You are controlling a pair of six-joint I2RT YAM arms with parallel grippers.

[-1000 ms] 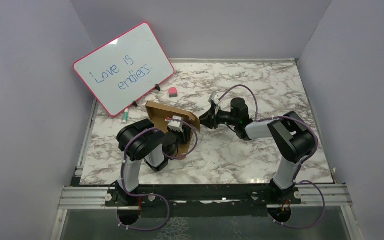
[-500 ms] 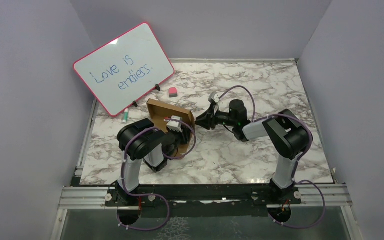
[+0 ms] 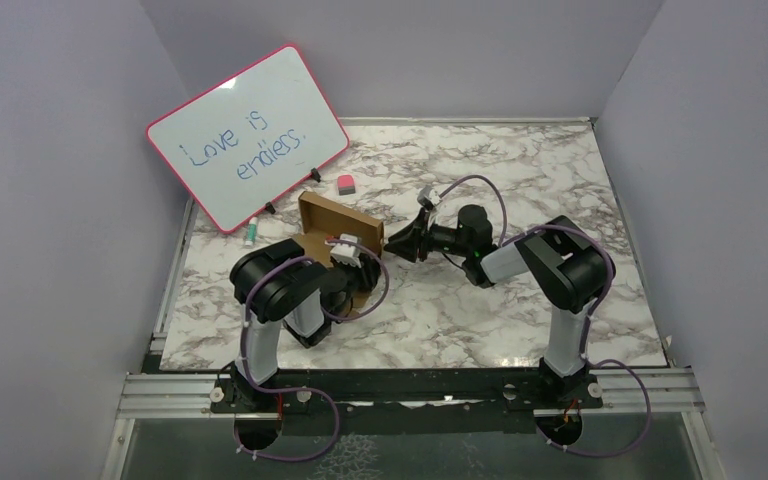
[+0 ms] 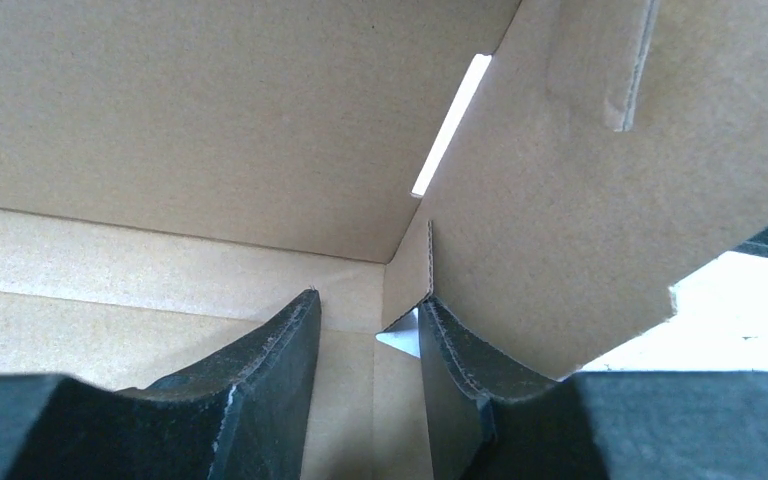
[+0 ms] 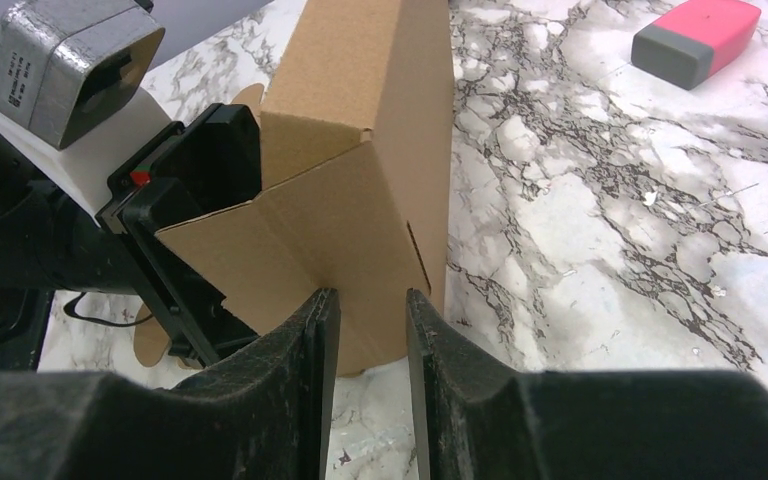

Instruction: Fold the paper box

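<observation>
**Paper box** (image 3: pixel 332 222): half erected, standing on the tabletop (image 3: pixel 520 180) at 9 o'clock from its middle.

**Step in hand, as I judge it:** raising and squaring a side wall.

- My left gripper (image 4: pixel 369 297) sits inside the box with its fingers apart, one against that wall. I cannot tell whether it pinches.
- My right gripper (image 5: pixel 370 293) is slightly parted and holds nothing. It meets the outer corner from 3 o'clock.

**Next move:** probably pressing the wall inward while my left braces it, so the tab (image 4: pixel 625 70) seats.

**Views:**

- Only the left wrist view shows the slot (image 4: pixel 450 125) and the inner corner.
- Only the right wrist view shows the outer fold; it also shows the eraser (image 5: pixel 695 35) at 2 o'clock.
</observation>
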